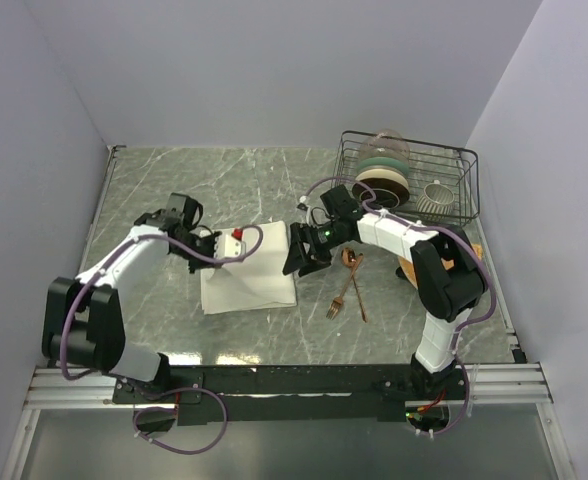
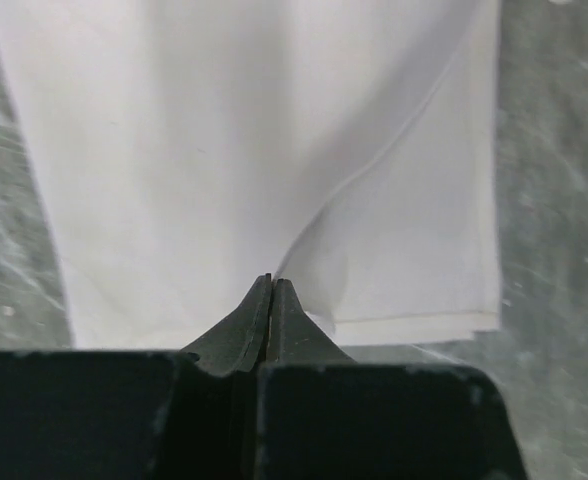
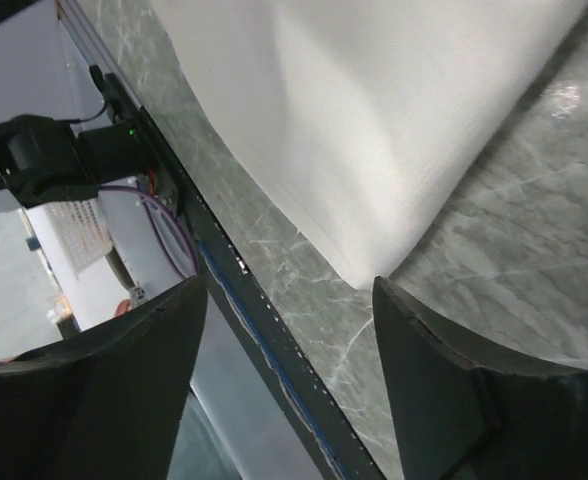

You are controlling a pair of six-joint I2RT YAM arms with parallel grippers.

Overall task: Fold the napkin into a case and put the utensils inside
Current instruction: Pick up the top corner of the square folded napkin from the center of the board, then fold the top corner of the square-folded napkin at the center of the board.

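L pincer (image 2: 272,284) tight on napkin (image 2: 174,150) edge

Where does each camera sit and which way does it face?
Top external: above and behind the arms, looking down on the grey marble table and cream-white cloth napkin.
Left wrist: over the napkin, looking along the left gripper, shut on the cloth.
Right wrist: low over the table, open right gripper framing the napkin's corner.
Shared: all three show the napkin.

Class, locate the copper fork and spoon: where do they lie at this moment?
In the top view the utensils lie together on the table, just right of the napkin and the right gripper, in front of the wire rack.
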